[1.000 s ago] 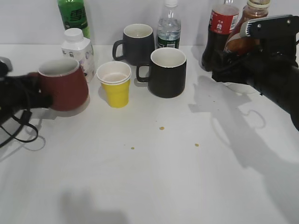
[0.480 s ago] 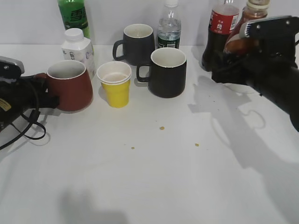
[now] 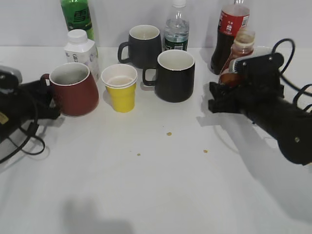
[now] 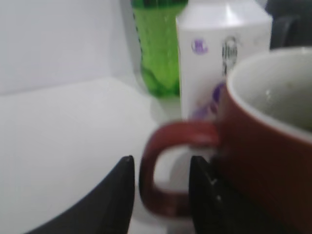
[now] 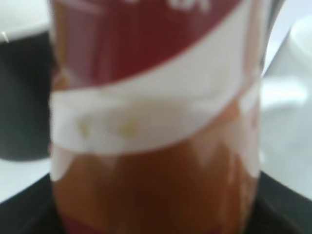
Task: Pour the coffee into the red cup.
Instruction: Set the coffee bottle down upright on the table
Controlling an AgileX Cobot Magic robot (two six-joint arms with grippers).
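The red cup [image 3: 74, 90] stands upright on the table at the left; it also shows close up in the left wrist view [image 4: 265, 151]. My left gripper [image 3: 47, 100] is at its loop handle; in the left wrist view the jaws [image 4: 158, 168] straddle the handle's outer bar with a gap on each side, so it is open. The coffee bottle [image 3: 237, 56] is upright at the right, in front of the cola bottle [image 3: 232, 29]. My right gripper [image 3: 225, 95] is shut on its lower body. The bottle's label fills the right wrist view [image 5: 156, 97]; the jaws [image 5: 156, 217] are mostly hidden.
A yellow paper cup [image 3: 120, 90] stands right of the red cup, then a black mug [image 3: 174, 75]. Behind are a dark grey mug [image 3: 143, 45], a water bottle [image 3: 176, 29], a white milk bottle [image 3: 80, 48] and a green bottle [image 3: 76, 17]. Crumbs [image 3: 168, 133] lie mid-table.
The red cup went from tilted and held to standing upright, slightly further right. My right gripper moved down and left with the coffee bottle, away from the cola bottle.
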